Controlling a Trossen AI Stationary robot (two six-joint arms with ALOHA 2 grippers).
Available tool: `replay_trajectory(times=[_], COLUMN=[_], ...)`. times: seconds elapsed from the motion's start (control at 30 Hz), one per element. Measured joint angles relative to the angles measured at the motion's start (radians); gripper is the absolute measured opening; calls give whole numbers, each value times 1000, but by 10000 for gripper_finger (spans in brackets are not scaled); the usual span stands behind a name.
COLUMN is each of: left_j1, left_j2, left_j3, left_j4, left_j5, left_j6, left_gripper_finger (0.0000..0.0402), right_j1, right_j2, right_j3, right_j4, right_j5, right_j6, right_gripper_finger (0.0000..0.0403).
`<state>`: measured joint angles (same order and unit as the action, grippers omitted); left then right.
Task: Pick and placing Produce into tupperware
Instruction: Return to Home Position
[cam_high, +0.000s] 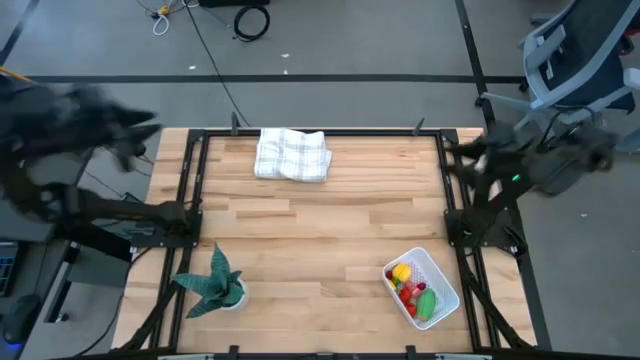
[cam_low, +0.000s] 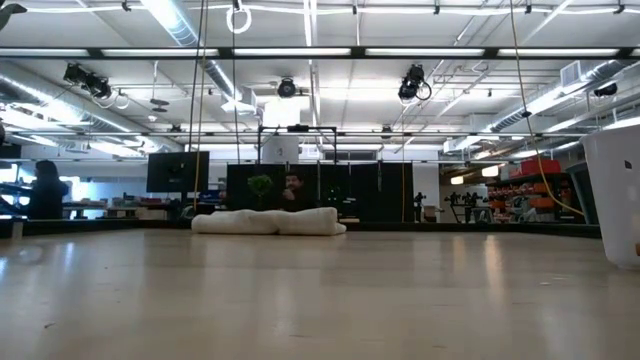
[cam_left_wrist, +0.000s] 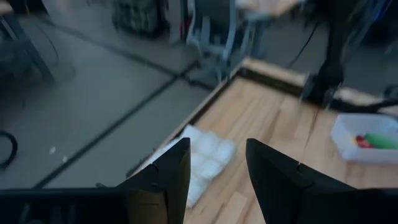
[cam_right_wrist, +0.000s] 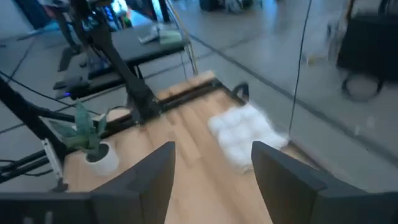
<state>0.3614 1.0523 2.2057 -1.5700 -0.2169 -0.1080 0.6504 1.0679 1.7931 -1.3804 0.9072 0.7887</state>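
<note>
While both arms hang beyond the table's side edges, the left gripper and right gripper each show fingers apart, empty. The white tupperware sits on the table's right side, apart from both, holding the produce, seemingly yellow, red and green pieces.

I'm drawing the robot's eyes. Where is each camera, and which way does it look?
High: above, looking straight down on the table; left arm and right arm show at its sides.
Low: at tabletop height, looking level across to the cloth; no arm shows.
Left wrist: past the open left gripper, toward cloth and box.
Right wrist: past the open right gripper, toward cloth and plant.
All four share the cloth.
</note>
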Motion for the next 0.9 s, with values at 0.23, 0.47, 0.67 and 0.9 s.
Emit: replay_trajectory(times=[0.23,0.47,0.67,0.9], left_j1=[-12,102,136,134], left_j2=[-371,-699,-814,-810], left_j3=[-192,-809,-1331,-1765], left_j4=[18,543,978,1670], left_j5=[3,125,126,192], left_j6=[-167,-270,-390,-468], left_gripper_finger=[162,162,162,162], right_j1=[1,1,0,-32], right_j2=[-242,-540,-789,-1064], right_j3=[-103,-666,-1195,-1474], right_j4=[38,709,1487,1538], right_j5=[-7,-76,-448,-290], right_j6=[-128,-482,-801,-716], right_gripper_finger=[220,220,220,220])
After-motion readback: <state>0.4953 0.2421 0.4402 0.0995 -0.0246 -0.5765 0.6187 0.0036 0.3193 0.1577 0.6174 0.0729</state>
